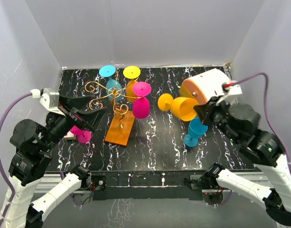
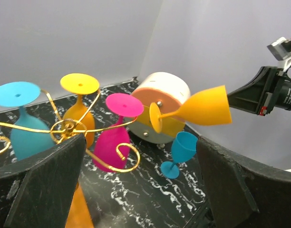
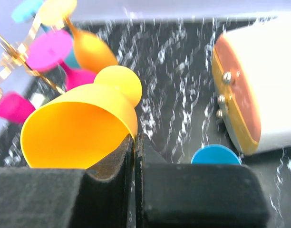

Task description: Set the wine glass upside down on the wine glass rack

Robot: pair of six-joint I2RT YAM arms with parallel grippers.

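Observation:
My right gripper [image 1: 206,112] is shut on the rim of a yellow-orange wine glass [image 1: 182,108] and holds it on its side above the table, foot pointing left toward the rack. In the right wrist view the fingers [image 3: 134,145] pinch the bowl's wall [image 3: 79,128]. The wine glass rack [image 1: 118,107], gold wire on an orange base [image 1: 121,129], carries cyan [image 1: 108,72], yellow [image 1: 131,72] and magenta [image 1: 141,102] glasses hanging upside down. My left gripper [image 1: 88,114] is open and empty beside the rack's left side; its view shows the scrolls [image 2: 67,127] and the held glass [image 2: 202,108].
A blue glass [image 1: 196,132] stands upright below the held glass, also in the left wrist view [image 2: 181,152]. A white-and-orange drum [image 1: 207,83] lies at the back right. A magenta glass [image 1: 82,136] stands near my left gripper. White walls enclose the black marbled table [image 1: 160,142].

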